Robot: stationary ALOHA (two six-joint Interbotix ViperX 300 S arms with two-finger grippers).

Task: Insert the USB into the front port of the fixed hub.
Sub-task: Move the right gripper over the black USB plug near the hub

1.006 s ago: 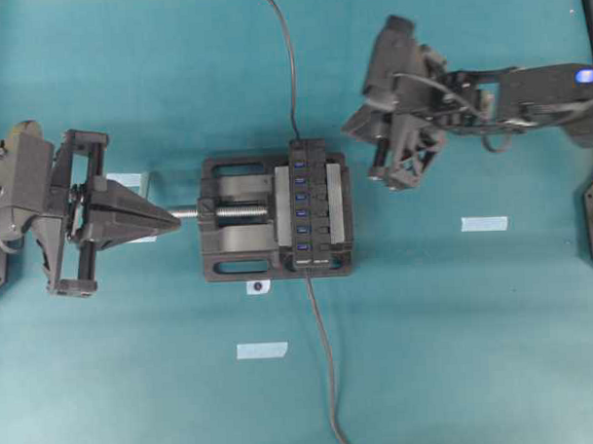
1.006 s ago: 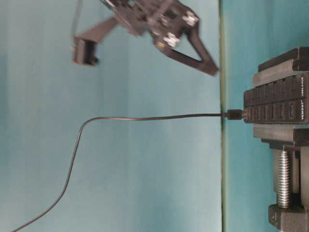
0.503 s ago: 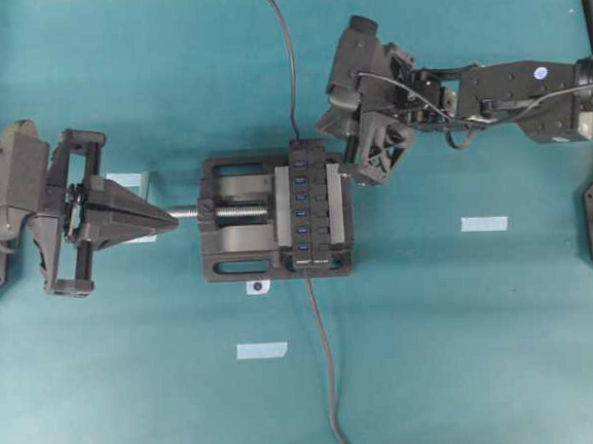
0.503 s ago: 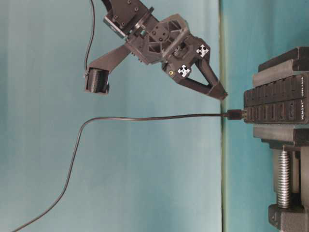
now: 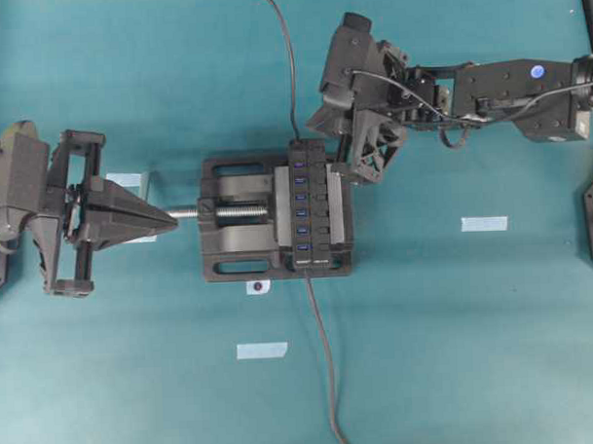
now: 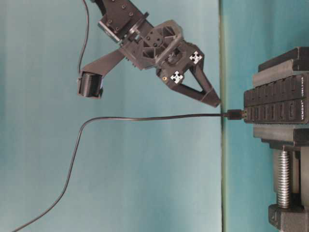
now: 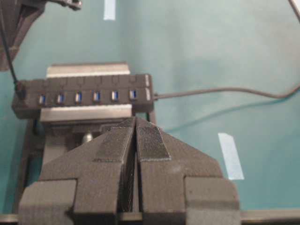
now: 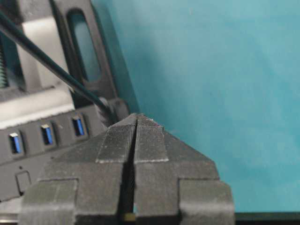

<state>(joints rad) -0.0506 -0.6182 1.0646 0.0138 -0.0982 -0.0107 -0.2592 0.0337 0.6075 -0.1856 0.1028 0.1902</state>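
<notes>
Teal cloth covers the table (image 5: pixel 476 352), and near its middle sits a black vise (image 5: pixel 234 246) with a silver screw (image 5: pixel 240 212) running out toward nine o'clock. Clamped in the vise is the fixed hub (image 5: pixel 311 204), a narrow black bar with a row of blue slots down its length. The USB (image 6: pixel 235 114) already sits plugged in at the hub's twelve o'clock end in the overhead view, its thin dark-grey cable (image 5: pixel 287 57) leading away toward twelve o'clock; whether it is in the front port itself cannot be made out. A second cable (image 5: pixel 326 367) leaves the hub's six o'clock end.

The right gripper (image 5: pixel 345 160) hangs just beside the hub's upper corner, at about one o'clock from it, jaws pressed together and holding nothing. In its own wrist view the plug and cable lie just beyond the jaw tips. The left gripper (image 5: pixel 165 220) rests at nine o'clock of the vise, its jaws also shut and empty, tip pointing at the end of the screw.

Pale tape strips (image 5: pixel 262 351) lie scattered on the cloth, and a small dark dot marker (image 5: pixel 258 287) sits just below the vise. White lettering (image 6: pixel 303 110) on the hub reads roughly "VEMONT"; the smaller print beside it is too fine to read.
</notes>
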